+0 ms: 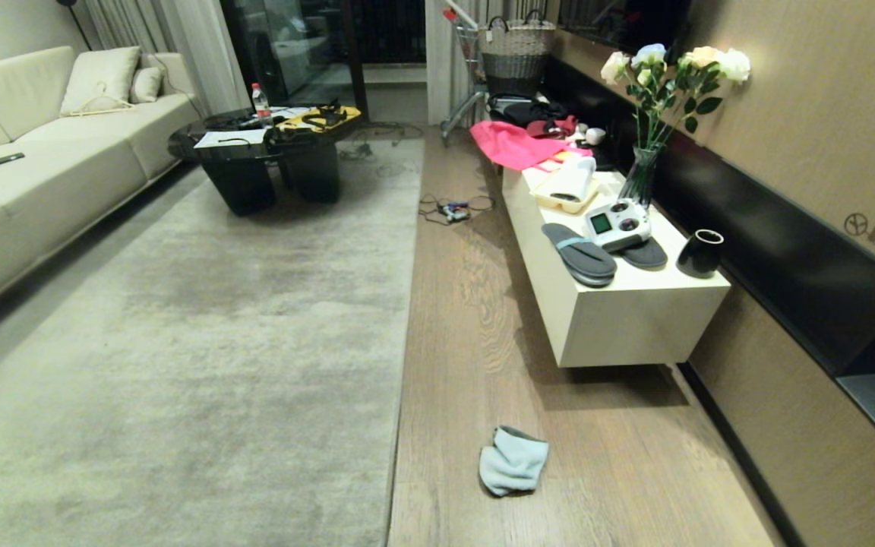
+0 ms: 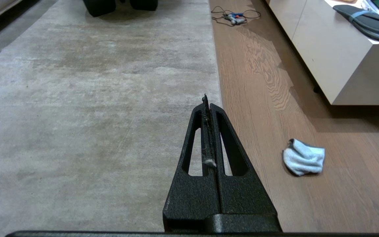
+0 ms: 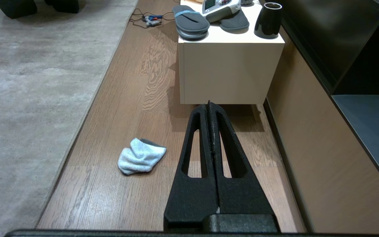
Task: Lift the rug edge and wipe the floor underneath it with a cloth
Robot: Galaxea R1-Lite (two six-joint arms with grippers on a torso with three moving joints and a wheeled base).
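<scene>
The large beige-grey rug lies flat, and its rug edge [image 1: 405, 334] runs straight along the wood-plank floor [image 1: 483, 342]. A crumpled pale blue cloth [image 1: 513, 460] lies on the planks a short way right of that border. My left gripper [image 2: 206, 98] hangs shut and empty above the rug edge [image 2: 216, 75], with a bit of lint between its fingers; the cloth [image 2: 304, 157] is off to its side. My right gripper [image 3: 210, 104] is shut and empty above the floor [image 3: 137, 98], beside the cloth [image 3: 140, 156]. Neither arm shows in the head view.
A low white cabinet [image 1: 620, 311] with slippers, a controller, a black cup and a flower vase stands right of the plank strip. A cable bundle [image 1: 453, 209] lies further along the floor. A black coffee table [image 1: 263, 152] and a cream sofa [image 1: 20, 152] stand by the rug.
</scene>
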